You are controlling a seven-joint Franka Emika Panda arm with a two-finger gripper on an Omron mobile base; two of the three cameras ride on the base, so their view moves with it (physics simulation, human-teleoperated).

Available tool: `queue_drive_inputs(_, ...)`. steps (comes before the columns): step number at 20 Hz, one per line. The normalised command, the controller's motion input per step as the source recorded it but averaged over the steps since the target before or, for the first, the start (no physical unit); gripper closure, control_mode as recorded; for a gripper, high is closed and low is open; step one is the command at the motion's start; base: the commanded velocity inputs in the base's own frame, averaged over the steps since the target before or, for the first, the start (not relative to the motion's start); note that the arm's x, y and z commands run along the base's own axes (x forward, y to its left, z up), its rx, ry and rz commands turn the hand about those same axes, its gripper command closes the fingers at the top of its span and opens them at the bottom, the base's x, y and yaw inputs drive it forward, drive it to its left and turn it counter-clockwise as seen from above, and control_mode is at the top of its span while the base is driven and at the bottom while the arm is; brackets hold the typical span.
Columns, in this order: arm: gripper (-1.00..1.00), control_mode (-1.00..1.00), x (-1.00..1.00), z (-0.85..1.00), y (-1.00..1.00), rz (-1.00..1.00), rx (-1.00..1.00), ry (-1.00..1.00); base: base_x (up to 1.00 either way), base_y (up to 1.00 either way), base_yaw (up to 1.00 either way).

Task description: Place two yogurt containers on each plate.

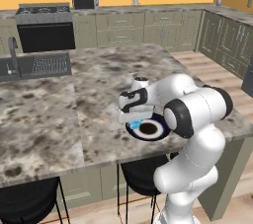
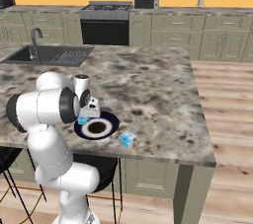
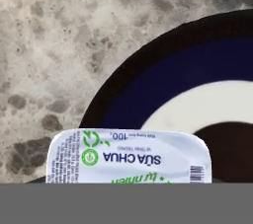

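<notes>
The white arm reaches low over the near edge of the marbled bench (image 1: pixel 59 119); its tool (image 1: pixel 132 121) hangs above the far-left rim of the dark navy plate (image 2: pixel 109 121), which lies flat on the bench close to that edge; the plate shows a navy band, a white ring and a dark centre. A light blue yogurt cup (image 1: pixel 134 125) sits directly under the tool, over the plate's rim; in the hand view its pale printed lid (image 3: pixel 129 158) lies at the bottom of the frame with the plate's rings curving behind it; the tool is closed on this cup, though the fingertips themselves are hidden; whether the cup touches the plate I cannot tell. A second light blue yogurt cup (image 2: pixel 127 138) stands on the bare bench just to the right of the plate, apart from it, near the bench's front edge. Further back on the bench a sink (image 2: pixel 47 55) with a curved tap (image 2: pixel 35 38) is set in; a stove (image 2: pixel 106 23) stands against the far wall.
</notes>
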Motion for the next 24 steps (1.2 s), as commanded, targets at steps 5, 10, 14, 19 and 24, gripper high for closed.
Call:
queue_drive_inputs(5,1.0,-1.0,0.04,-0.32,-0.13,-0.03,-0.01,0.05,0.0,0.0,0.0)
queue_drive_inputs(10,-1.0,-1.0,0.01,-0.07,-0.02,-0.01,-0.01,0.02,0.0,0.0,0.0)
queue_drive_inputs(14,-1.0,-1.0,0.01,0.04,0.0,0.0,-0.01,0.0,0.0,0.0,0.0)
queue_drive_inputs(19,-1.0,-1.0,-0.04,0.14,-0.12,0.0,0.0,0.0,0.0,0.0,0.0)
queue_drive_inputs(24,-1.0,-1.0,-0.34,0.56,-0.19,0.0,0.04,-0.05,0.0,0.0,0.0)
